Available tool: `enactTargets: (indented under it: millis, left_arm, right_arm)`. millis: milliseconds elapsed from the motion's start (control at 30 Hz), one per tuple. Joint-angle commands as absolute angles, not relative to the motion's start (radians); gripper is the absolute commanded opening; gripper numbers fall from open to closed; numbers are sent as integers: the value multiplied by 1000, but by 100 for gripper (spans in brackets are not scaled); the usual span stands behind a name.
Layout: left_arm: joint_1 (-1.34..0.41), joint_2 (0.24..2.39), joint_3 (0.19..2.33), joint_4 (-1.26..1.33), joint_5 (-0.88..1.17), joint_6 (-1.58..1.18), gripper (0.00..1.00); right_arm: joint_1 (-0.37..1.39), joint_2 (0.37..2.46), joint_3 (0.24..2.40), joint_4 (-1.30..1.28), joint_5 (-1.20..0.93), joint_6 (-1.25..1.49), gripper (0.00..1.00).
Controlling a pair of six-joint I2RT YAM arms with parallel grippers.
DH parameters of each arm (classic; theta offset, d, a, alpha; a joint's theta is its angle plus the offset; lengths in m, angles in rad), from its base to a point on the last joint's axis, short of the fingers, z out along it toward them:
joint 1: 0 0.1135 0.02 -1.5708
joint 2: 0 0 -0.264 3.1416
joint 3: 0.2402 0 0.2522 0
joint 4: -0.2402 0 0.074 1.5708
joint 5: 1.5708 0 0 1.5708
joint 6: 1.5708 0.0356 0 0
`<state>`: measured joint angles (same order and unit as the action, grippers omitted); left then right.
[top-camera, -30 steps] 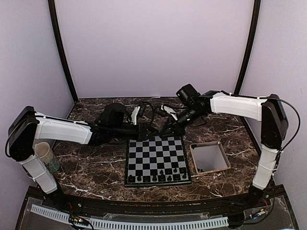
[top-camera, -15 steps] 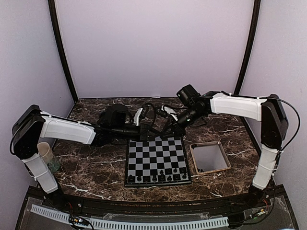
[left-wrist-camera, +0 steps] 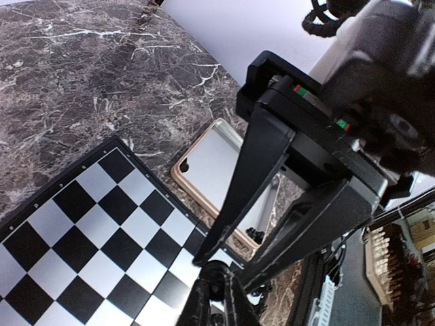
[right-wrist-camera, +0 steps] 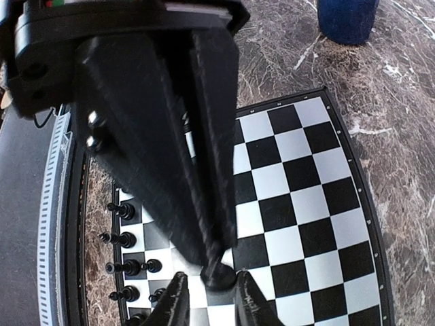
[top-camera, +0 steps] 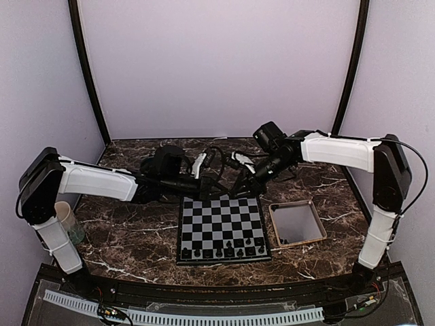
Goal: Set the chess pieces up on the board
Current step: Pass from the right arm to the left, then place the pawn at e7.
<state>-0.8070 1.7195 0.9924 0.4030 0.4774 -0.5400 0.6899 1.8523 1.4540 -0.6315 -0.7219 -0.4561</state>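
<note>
Both grippers meet above the far edge of the board (top-camera: 217, 216). My left gripper (left-wrist-camera: 217, 300) is shut on a dark chess piece (left-wrist-camera: 216, 284), which hangs over the board (left-wrist-camera: 81, 231). In the right wrist view, the left gripper's long black fingers (right-wrist-camera: 204, 170) pinch the top of that chess piece (right-wrist-camera: 221, 273). My right gripper (right-wrist-camera: 211, 278) stands open around its base, jaws a little apart from it. From above, the left gripper (top-camera: 219, 189) and right gripper (top-camera: 235, 191) hide the piece. Several chess pieces (top-camera: 224, 251) stand along the board's near rows.
A tan-rimmed square tray (top-camera: 297, 202) lies right of the board, with a few dark pieces (top-camera: 284, 241) in its near corner. A pale cup (top-camera: 64, 217) stands by the left arm's base. A blue cup (right-wrist-camera: 346, 17) stands beyond the board.
The left gripper has closed on the piece. The right gripper's jaws have parted slightly around it.
</note>
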Motion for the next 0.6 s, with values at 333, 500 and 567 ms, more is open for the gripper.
enactTargets:
  millis: [333,500,567]
  left_arm:
    - [-845,1526,980,-128,279,10,5]
    - [-945,1566,1000,-212,183,157,5]
    - [-976,1595,1008,-226,161,182,5]
  right_arm:
    - [637,1602,1176,-618,-648,-540,34]
    - [614,1602,1160,-583,-591,-537,34]
    - [610,1602,1159,-582,-589,-538,34]
